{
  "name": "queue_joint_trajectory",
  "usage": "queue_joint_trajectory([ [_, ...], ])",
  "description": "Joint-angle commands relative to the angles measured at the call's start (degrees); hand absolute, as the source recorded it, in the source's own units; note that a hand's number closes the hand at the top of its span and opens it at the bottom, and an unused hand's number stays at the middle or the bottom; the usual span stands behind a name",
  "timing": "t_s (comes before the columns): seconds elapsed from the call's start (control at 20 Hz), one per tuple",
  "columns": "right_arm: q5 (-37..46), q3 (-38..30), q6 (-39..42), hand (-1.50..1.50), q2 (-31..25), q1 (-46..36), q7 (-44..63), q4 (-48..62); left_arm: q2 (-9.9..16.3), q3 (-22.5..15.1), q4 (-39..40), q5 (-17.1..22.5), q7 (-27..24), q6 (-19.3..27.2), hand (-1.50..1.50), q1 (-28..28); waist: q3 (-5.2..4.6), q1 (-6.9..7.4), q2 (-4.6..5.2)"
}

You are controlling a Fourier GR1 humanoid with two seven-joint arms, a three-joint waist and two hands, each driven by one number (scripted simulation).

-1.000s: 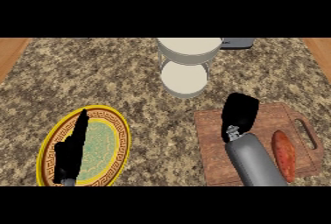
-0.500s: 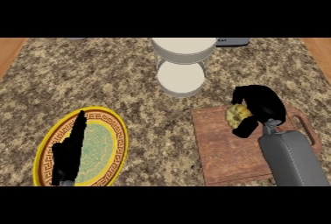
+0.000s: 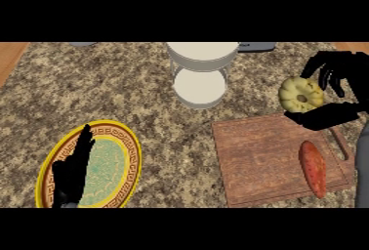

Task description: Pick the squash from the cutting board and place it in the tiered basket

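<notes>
Speckled granite covers the desk (image 3: 130, 97) you are working over, with a wooden cutting board (image 3: 267, 151) lying at its right side. Your right robot hand (image 3: 333, 90) has its fingers and thumb curled round the squash (image 3: 301, 94), a pale yellow scalloped one, and holds it above the desk just past the board's far right corner, clear of the wood. So the pick looks done: the squash is off the board and in your grasp.

What is left is the carry and the drop. The tiered basket (image 3: 201, 73) stands at the far middle of the desk, two white round tiers one above the other, well to the left of the squash. You will need to bring the squash leftward over a tier and then let go; nothing sits in either tier yet, as far as you can see.

An orange-red vegetable (image 3: 314, 168) lies along the board's right side; leave it be. Your left robot hand (image 3: 74, 168) rests with straight fingers over the yellow-rimmed plate (image 3: 51, 161) at the near left.
</notes>
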Motion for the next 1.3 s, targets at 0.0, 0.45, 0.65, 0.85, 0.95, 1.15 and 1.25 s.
queue_joint_trajectory([
  [0.0,-6.9,-5.5,6.6,1.50,-3.1,-6.2,5.2,-9.5,-1.8,-1.6,1.8,-0.4,2.0,-0.3,0.00,-0.4,-0.41,0.00,0.32],
  [0.45,-9.9,-4.9,7.0,1.50,-3.9,-15.6,17.2,-9.2,-1.5,-0.1,2.7,-0.5,2.0,-3.9,0.00,-1.5,-0.38,1.53,0.77],
  [0.65,-9.5,-5.0,5.9,1.50,-8.0,-27.5,19.4,2.9,-2.8,-1.4,-1.0,-3.1,4.7,-0.7,0.00,-1.6,-0.37,2.22,0.88],
  [0.85,-6.6,-0.5,2.3,1.50,-5.0,-33.2,23.8,7.3,-2.3,0.6,3.8,-2.4,1.1,-3.4,0.00,-1.7,-0.42,2.23,0.92],
  [0.95,-4.3,1.1,-1.7,1.50,-4.2,-32.3,20.3,10.7,-5.1,-1.6,3.2,-3.2,0.9,-2.5,0.00,-1.1,-0.40,2.38,1.03],
  [1.15,-1.9,3.6,-7.0,1.50,-2.4,-33.7,16.1,19.0,-1.5,1.7,0.4,-1.1,3.5,-5.0,0.00,-0.8,-0.37,2.82,1.08],
  [1.25,-0.7,3.3,-10.3,1.50,-3.5,-32.1,10.2,25.0,-3.2,-0.4,1.2,-3.4,1.1,-3.7,0.00,1.1,-0.36,3.02,1.26],
])
